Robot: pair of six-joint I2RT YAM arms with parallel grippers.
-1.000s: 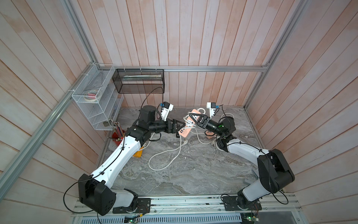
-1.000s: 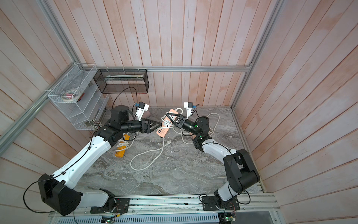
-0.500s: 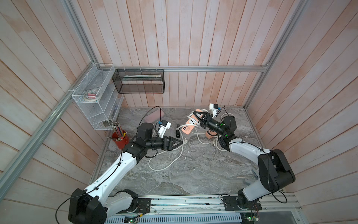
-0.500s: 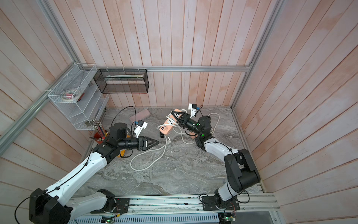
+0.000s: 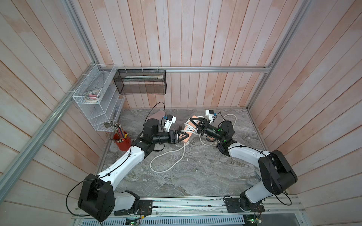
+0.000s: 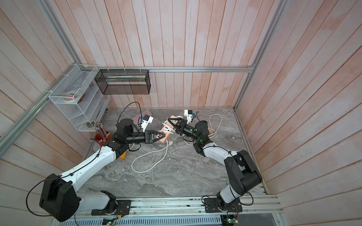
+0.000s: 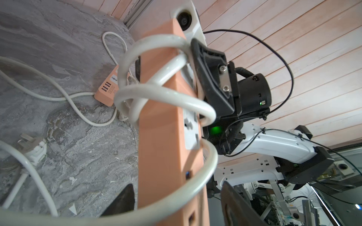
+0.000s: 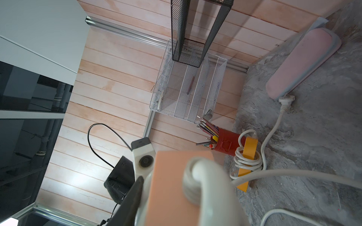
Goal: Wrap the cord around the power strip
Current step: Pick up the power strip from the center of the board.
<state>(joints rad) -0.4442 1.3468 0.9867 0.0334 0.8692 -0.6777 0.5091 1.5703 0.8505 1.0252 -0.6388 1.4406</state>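
Grey marble tabletop [image 5: 195,176], wood-slat walls. Orange power strip [image 7: 160,146] held off the surface mid-table, between both arms. Right gripper [image 7: 168,66] clamped across the strip's far end. Left gripper [image 7: 176,187] spread, straddling the strip's near end, gap either side, not pinching. White cord [image 7: 166,95] wound loosely round the strip, rest trailing on the marble beneath it. Red pencil cup [image 5: 123,141] well apart from the strip, left arm's side.

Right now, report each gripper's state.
Left gripper: open, jaws either side of the strip, not clamped.
Right gripper: shut on the strip.
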